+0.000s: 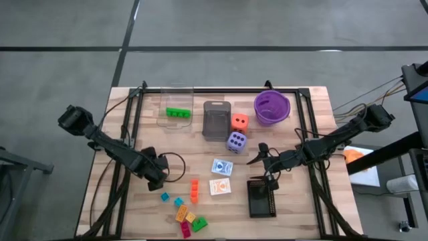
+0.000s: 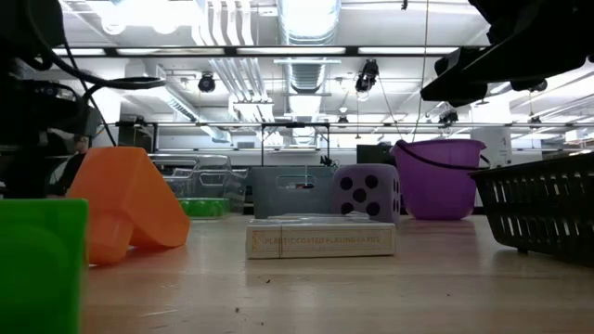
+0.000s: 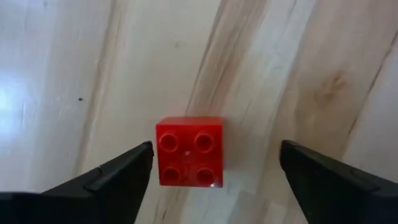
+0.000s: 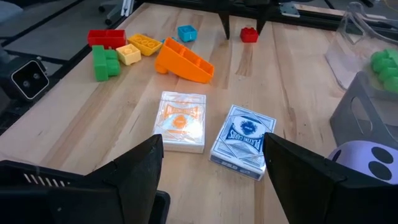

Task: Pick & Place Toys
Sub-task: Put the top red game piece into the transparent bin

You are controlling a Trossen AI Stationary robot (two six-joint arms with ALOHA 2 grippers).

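**Left gripper poised over a small red brick**

Here the left gripper (image 3: 211, 171) hangs just above the red brick (image 3: 188, 160), its two fingers spread wide on either side and holding nothing. The brick sits flat on the table (image 1: 307, 207), studs up, apart from the loose pile of bricks beside the orange brick (image 1: 194, 191). The right wrist view shows the same pairing from across the table: the brick between two dark fingertips.

Taking the orange brick as the landmark: two card packs, one blue-backed (image 1: 222, 167) and one orange-backed (image 1: 219, 187), lie just to its right, and the black basket (image 1: 261, 198) lies beyond them. The purple die (image 1: 235, 141) and orange die (image 1: 240, 122) stand farther back, next to the grey bin (image 1: 215, 120).

The brick looks light, rigid and smooth (hard plastic, I would guess), so it could skid or twist if pinched off-centre. Closing squarely on two opposite flat sides seems the safest hold.

Counted from above: near the front edge, about seven loose bricks (the red one under the gripper is hidden there); one green brick (image 1: 177, 112) in the clear bin (image 1: 175, 120); two card packs; two dice; one purple bowl (image 1: 271, 107).

The right gripper (image 4: 211, 162) waits over the basket, open and empty.
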